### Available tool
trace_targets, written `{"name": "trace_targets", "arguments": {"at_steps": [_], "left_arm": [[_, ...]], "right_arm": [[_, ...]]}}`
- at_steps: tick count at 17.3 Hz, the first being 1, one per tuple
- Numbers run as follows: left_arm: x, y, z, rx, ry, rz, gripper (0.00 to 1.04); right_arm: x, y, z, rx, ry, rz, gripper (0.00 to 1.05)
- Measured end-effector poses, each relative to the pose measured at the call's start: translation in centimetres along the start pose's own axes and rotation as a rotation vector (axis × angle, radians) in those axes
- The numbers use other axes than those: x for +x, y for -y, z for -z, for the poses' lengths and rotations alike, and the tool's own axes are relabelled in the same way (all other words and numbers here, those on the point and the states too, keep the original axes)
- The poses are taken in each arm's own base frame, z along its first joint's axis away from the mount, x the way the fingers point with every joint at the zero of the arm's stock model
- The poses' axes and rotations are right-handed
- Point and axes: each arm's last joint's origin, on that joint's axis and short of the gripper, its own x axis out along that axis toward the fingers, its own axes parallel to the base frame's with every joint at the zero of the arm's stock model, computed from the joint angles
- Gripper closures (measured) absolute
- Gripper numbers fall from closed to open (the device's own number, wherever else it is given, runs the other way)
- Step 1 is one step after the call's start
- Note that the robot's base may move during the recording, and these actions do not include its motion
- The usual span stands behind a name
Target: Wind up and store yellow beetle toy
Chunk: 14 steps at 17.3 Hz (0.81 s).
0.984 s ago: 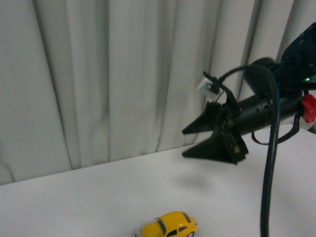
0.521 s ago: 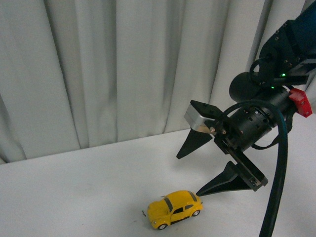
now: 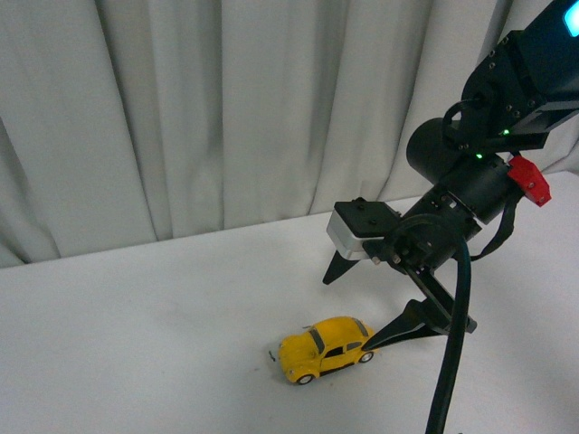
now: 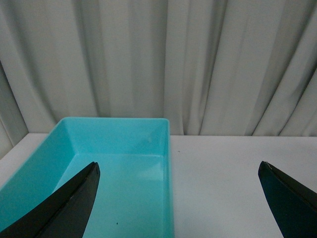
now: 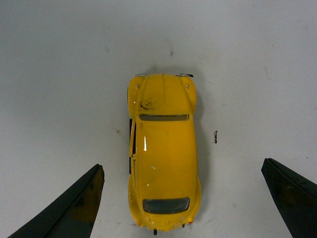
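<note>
Two wide-open claws here: the yellow beetle toy (image 3: pixel 326 349), lower centre, is framed by the right gripper (image 3: pixel 347 313), and a teal bin (image 4: pixel 167 148) is faced by the left gripper (image 4: pixel 178 166).

Illumination is soft, even and diffuse in all three views; no single source can be placed. In the front view the white tabletop (image 3: pixel 136 307) is rendered pale grey with fine grain, the curtain (image 3: pixel 181 117) folds are gently shaded, and only a weak, soft-edged shadow is seen beneath the yellow beetle toy (image 3: pixel 324 348). A blown-out cyan patch (image 3: pixel 570 18) is recorded at the upper corner and a green indicator light (image 3: pixel 477 155) on the black, detail-poor arm. In the right wrist view the toy is sharply focused, with small white glints on its roof; the right gripper (image 5: pixel 181 165) jaws are dark and slightly soft. In the left wrist view a mild sheen is noted inside the teal bin (image 4: pixel 69 139); the left gripper (image 4: pixel 178 166) jaws are featureless silhouettes.
</note>
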Motion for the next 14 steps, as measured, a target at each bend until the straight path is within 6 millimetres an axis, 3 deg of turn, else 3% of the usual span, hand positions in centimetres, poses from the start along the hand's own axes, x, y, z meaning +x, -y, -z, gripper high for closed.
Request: {"name": "trace_targets", "arguments": {"at_steps": [6,9,11,14], "left_arm": [[0.0,0.0,0.0,0.0,0.0,0.0,0.07],[0.0,0.0,0.0,0.0,0.0,0.0,0.07],[0.0,0.0,0.0,0.0,0.0,0.0,0.07],[0.0,0.0,0.0,0.0,0.0,0.0,0.07]], "right_arm": [[2.2,0.2,-0.2,-0.024,-0.04,-0.008,0.07],[3.4,-0.6,-0.4,-0.006,-0.041,-0.026,0.09],[4.1,-1.4,-0.5,0.026,-0.04,-0.037,0.19],[4.2,-1.7,-0.4,0.038,-0.046,-0.04,0.48]]}}
